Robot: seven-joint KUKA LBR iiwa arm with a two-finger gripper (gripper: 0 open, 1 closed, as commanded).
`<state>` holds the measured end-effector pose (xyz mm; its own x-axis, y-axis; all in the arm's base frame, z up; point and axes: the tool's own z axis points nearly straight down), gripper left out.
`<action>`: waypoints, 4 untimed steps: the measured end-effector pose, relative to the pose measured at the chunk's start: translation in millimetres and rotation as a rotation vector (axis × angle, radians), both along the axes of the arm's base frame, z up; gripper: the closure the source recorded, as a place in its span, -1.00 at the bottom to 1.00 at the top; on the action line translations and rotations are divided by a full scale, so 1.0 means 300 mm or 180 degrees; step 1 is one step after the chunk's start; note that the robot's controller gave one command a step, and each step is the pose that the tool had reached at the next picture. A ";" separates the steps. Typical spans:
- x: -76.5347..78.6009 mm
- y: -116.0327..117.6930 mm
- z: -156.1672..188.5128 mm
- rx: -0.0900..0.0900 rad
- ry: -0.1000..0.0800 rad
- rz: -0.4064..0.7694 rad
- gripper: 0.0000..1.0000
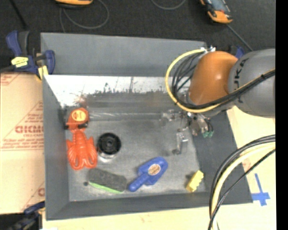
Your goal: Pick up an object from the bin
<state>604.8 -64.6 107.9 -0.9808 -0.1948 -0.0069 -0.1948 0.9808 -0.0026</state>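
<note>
Grey metal formed the bin [55, 143], and the hand [181, 141] hung low over a bare patch of its floor, on the right side as the camera saw it, under the arm's orange cover [209, 78]. From where I stood I could not tell whether the hand was open or closed, and I saw nothing caught in it. The closest thing was the blue paddle-shaped toy [149, 173], which lay apart from the hand, below it and to the left in the view. Its long axis ran on a slant, with the handle towards the lower left and the round head towards the hand. A small yellow block [195, 180] sat near the lower right corner, about as close but on the other side. Further left and well apart lay a dark brush with a green edge [107, 180], a black round cap [108, 143], an orange lobster toy [81, 151] and an orange tape measure [78, 117]. By my reckoning no pick had been made yet, and a move to the paddle would need travel down-left and a wrist turned across that slant.
</note>
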 end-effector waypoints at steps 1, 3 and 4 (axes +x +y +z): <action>0.003 0.048 -0.113 0.0003 0.0024 0.0428 -1.00; -0.220 0.146 -0.121 0.0001 0.0015 0.0447 -1.00; -0.295 0.199 -0.125 -0.0001 0.0020 0.1130 -1.00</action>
<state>516.2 -4.8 70.5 -0.8519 -0.5237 -0.0010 -0.5237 0.8519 -0.0007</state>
